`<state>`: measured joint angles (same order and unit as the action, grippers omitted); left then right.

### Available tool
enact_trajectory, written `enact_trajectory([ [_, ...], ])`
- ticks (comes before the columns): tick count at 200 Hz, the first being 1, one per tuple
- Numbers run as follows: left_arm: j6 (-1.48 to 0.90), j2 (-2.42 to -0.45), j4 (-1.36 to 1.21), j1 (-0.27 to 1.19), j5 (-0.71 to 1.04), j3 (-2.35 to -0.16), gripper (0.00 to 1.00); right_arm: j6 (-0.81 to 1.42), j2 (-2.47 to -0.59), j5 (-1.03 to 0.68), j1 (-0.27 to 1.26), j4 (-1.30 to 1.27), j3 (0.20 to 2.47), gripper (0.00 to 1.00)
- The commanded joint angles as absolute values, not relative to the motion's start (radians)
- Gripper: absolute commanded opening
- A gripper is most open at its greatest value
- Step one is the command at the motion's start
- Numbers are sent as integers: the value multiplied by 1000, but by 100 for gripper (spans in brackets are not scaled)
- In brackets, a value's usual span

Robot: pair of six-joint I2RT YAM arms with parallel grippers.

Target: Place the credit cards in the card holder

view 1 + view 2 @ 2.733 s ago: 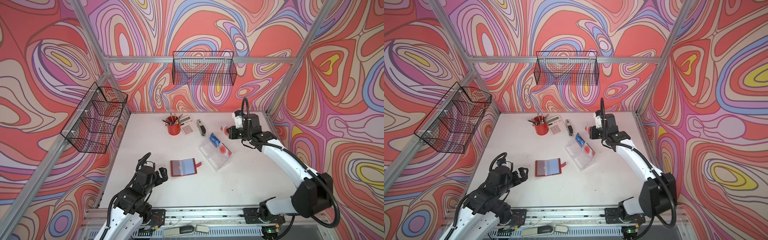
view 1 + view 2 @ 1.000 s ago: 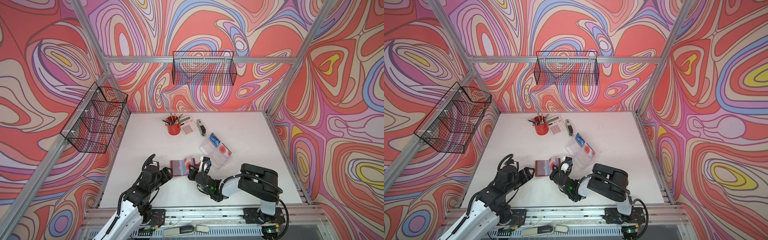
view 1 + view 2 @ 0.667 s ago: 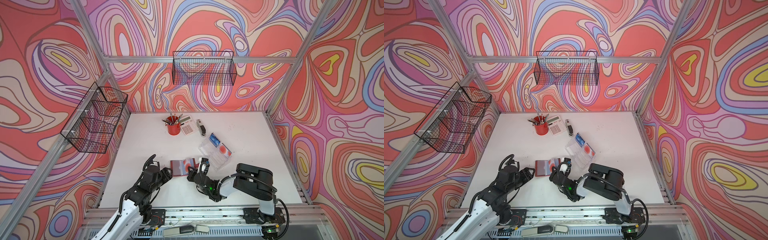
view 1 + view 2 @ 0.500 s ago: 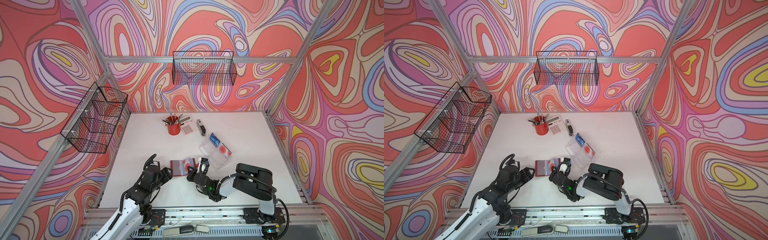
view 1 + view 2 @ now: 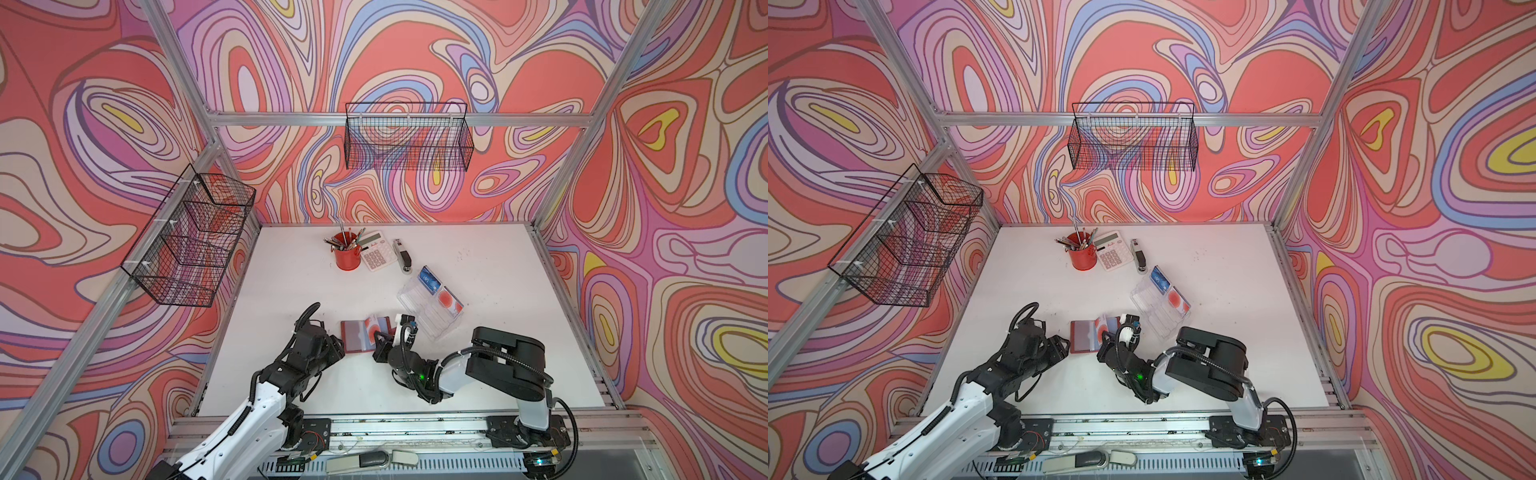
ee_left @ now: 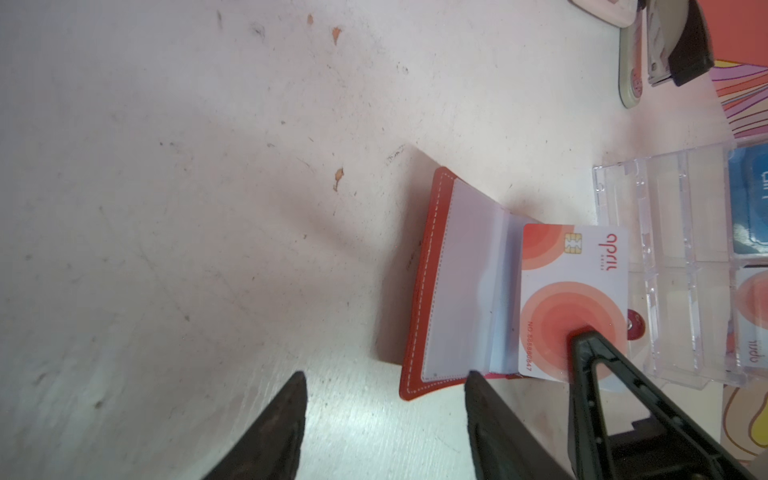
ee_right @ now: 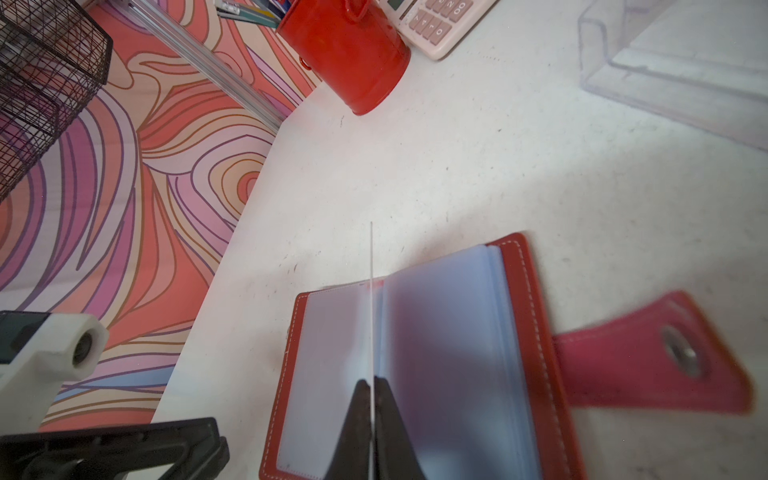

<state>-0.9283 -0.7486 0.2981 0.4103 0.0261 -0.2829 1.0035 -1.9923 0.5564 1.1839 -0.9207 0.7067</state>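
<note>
Clamping a credit card (image 6: 573,299), my right end effector (image 7: 372,380) has come from the tray (image 5: 419,291) to the card holder (image 7: 536,332); my left end effector (image 6: 385,374), at its 9 o'clock, gapes empty.

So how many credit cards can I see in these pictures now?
3. The right gripper pinches one pale red-circle card on edge over the open card holder. A blue card and another pale card lie in the clear tray; more may hide beneath them.
</note>
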Motion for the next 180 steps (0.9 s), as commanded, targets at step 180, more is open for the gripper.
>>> enact_trajectory([
  [180,-918,-887,167,377,51,-299,59,925,-2055,494,1180,-1035,713,0],
])
